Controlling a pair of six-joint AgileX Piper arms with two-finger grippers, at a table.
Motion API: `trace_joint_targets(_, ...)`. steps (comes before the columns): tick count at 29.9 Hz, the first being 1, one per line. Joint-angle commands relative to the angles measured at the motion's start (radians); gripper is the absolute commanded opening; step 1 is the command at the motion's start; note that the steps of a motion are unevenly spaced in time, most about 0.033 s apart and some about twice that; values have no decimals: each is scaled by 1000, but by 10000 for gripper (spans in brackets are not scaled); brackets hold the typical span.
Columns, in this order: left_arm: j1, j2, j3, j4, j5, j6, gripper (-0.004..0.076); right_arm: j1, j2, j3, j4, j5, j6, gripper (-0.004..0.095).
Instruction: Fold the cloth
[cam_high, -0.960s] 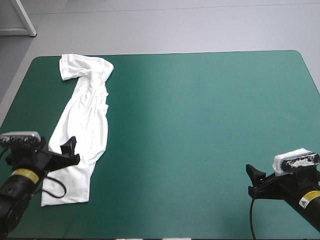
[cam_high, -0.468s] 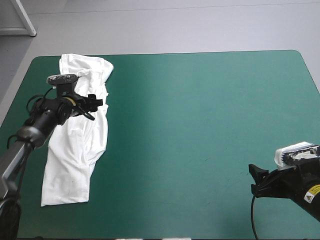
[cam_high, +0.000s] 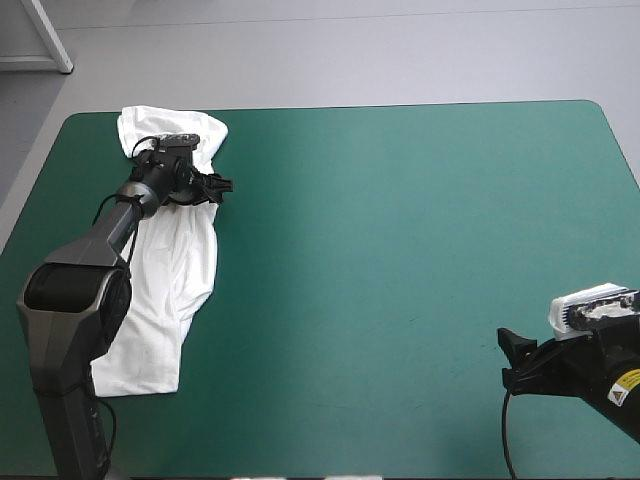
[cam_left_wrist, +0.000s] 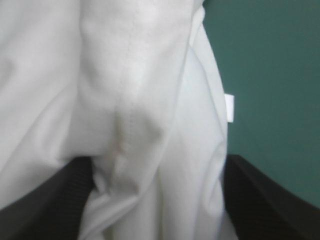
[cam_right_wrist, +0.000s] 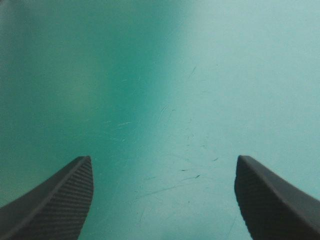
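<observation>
High view: left hand (cam_high: 221, 186) over T-shirt (cam_high: 172, 262)

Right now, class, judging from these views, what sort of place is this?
Probably a robot test bench: a teal-green table, the left hand over a white T-shirt, the right hand well apart.

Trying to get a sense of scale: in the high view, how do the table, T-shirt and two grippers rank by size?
1. table
2. T-shirt
3. left gripper and right gripper: both small and look alike, so unranked.
</observation>
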Motion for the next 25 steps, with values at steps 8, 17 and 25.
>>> trace_joint_targets(8,-43,16,-60,-508,-60,477,-9,-6,10,-34,10,-106,23,737)
trace_joint_targets(17,-391,-57,-62,-694,20,912,-9,-6,10,-119,-28,-129,77,737)
trace_joint_targets(25,-662,-87,-64,-689,3,943,-9,-6,10,-174,-61,-73,105,737)
